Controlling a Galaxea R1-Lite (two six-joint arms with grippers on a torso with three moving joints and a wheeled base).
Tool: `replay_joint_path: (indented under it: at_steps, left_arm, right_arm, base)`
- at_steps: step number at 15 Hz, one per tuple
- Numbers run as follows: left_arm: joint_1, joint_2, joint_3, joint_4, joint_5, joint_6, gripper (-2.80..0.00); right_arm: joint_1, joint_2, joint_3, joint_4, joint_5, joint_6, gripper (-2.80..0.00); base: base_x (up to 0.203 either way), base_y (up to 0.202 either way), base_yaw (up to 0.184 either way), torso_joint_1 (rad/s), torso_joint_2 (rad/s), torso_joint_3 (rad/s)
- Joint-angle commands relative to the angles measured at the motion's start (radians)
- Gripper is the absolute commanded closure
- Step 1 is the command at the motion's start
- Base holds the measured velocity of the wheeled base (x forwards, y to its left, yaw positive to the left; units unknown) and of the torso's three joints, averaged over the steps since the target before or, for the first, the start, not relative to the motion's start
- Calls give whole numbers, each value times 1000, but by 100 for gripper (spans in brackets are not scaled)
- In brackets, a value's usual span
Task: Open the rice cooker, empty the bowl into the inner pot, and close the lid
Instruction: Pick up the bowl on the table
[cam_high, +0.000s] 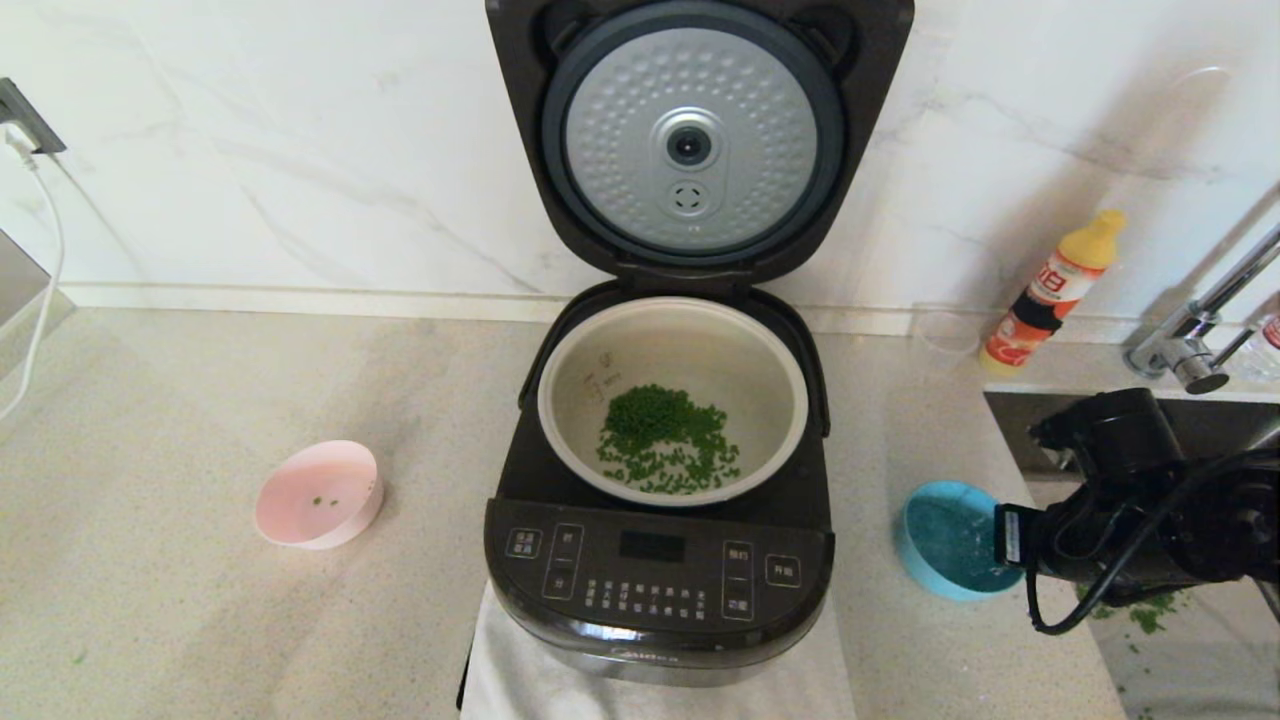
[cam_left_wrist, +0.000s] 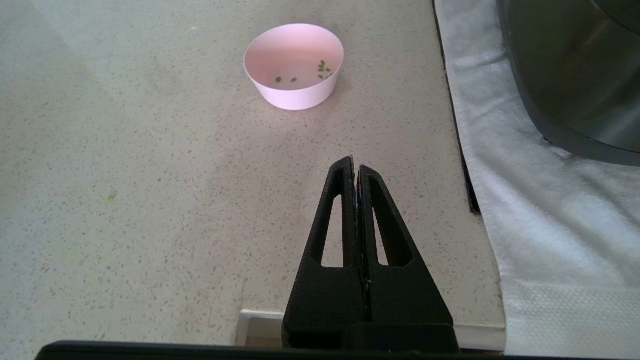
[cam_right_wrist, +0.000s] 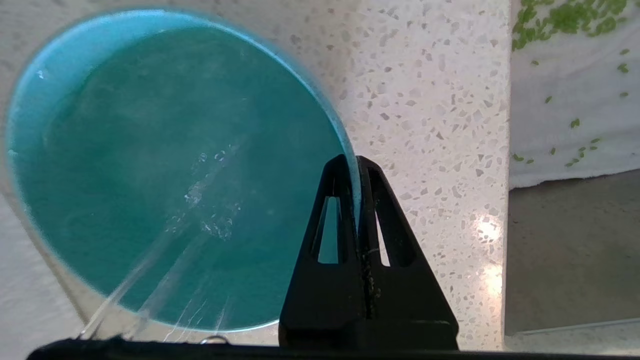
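On the speckled counter (cam_high: 200, 620), the right gripper (cam_right_wrist: 356, 162) pinches the rim of the blue bowl (cam_high: 945, 540). The open cooker (cam_high: 660, 560) with its pot (cam_high: 675, 345) lies to the bowl's left. The left gripper (cam_left_wrist: 354, 167) is closed and empty.

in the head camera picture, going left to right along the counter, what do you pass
Pink bowl → rice cooker with its lid up → blue bowl, gripped at its rim by the right gripper → orange bottle → faucet.
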Motion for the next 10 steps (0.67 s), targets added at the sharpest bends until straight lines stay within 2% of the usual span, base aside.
replay_joint_path:
  at_steps: [1, 6, 10]
  left_arm:
    - [0, 2, 8, -1, 0, 1, 0]
    - [0, 2, 8, -1, 0, 1, 0]
    - [0, 2, 9, -1, 0, 1, 0]
  right_arm:
    - [3, -25, -18, 16, -2, 1, 0]
    - [7, -92, -128, 199, 4, 0, 0]
    - [23, -143, -179, 277, 9, 0, 0]
  base:
    - [0, 0, 0, 0, 0, 0]
    - [0, 0, 0, 0, 0, 0]
    - [0, 0, 0, 0, 0, 0]
